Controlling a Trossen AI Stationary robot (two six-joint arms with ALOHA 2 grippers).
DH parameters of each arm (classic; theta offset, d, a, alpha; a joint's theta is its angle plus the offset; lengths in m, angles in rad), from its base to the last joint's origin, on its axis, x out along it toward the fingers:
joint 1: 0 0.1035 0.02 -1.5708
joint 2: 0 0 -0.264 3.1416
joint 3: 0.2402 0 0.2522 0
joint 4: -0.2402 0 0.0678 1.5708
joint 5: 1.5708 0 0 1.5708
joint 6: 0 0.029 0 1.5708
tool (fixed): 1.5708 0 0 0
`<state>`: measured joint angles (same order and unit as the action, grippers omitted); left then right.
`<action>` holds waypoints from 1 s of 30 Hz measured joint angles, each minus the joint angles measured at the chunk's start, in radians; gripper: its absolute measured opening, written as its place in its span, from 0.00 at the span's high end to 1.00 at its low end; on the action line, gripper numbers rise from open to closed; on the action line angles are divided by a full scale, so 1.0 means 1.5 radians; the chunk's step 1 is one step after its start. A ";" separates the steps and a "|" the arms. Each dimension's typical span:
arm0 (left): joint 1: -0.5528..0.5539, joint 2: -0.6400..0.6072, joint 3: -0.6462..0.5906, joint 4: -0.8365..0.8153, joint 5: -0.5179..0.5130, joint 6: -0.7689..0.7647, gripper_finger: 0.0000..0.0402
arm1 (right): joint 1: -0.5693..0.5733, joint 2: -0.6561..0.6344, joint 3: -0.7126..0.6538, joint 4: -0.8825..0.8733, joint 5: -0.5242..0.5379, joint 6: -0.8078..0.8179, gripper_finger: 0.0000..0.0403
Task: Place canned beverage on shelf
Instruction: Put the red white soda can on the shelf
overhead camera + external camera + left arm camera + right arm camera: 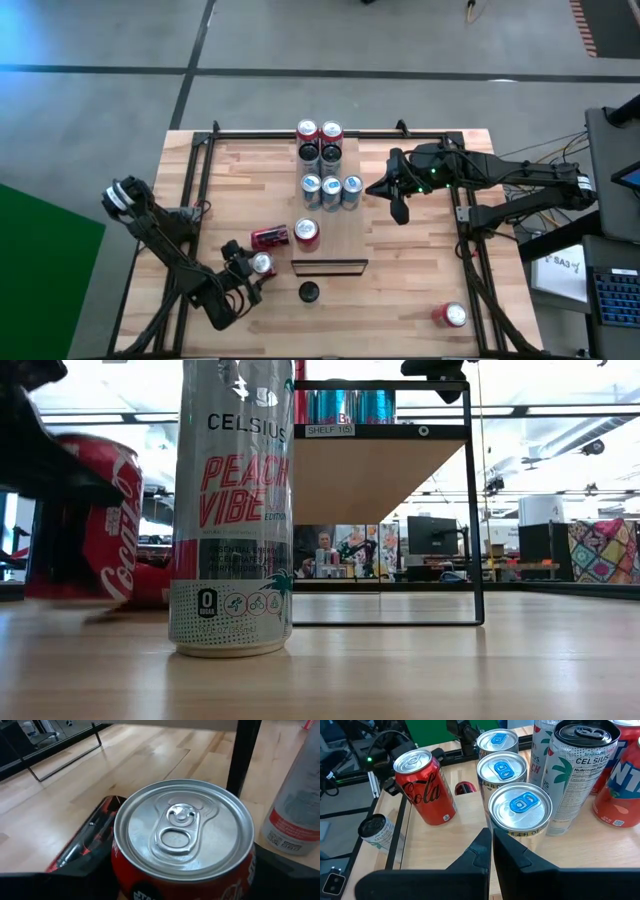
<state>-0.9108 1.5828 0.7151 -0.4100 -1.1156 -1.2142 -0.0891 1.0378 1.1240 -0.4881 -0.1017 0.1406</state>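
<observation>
Straddling red can (262, 264), left claw (255, 272) near shelf (345, 235) edge.

Robotics lab or open workshop: taped concrete floor (120, 90), desk (420, 290) on a metal frame, computer monitors (432, 536) behind.

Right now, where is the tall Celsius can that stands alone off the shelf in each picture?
High: the can, dark top, just past the shelf at its dark end.
Low: huge, in front, left of middle.
Left wrist: silvery side at the picture's edge.
Right wrist: small, down beside the shelf's end.
Shared landmark: the shelf's black frame.
</observation>
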 joint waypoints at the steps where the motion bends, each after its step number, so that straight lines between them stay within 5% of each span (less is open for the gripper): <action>1: 0.000 -0.004 0.009 -0.017 0.003 0.000 0.29 | 0.000 0.000 0.000 0.000 0.000 0.000 0.98; 10: -0.005 -0.067 0.134 -0.262 0.022 0.001 0.29 | 0.000 0.000 0.000 0.000 -0.001 -0.019 0.98; 16: -0.019 -0.116 0.248 -0.412 -0.043 0.009 0.29 | 0.000 0.000 0.000 -0.001 -0.002 -0.037 0.98; 30: -0.018 -0.141 0.508 -0.427 -0.101 0.369 0.29 | 0.022 0.000 0.000 -0.003 -0.004 -0.052 0.98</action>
<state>-0.9379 1.3716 1.4769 -1.0498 -1.2668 -0.6612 -0.0559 1.0378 1.1240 -0.4925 -0.1081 0.0628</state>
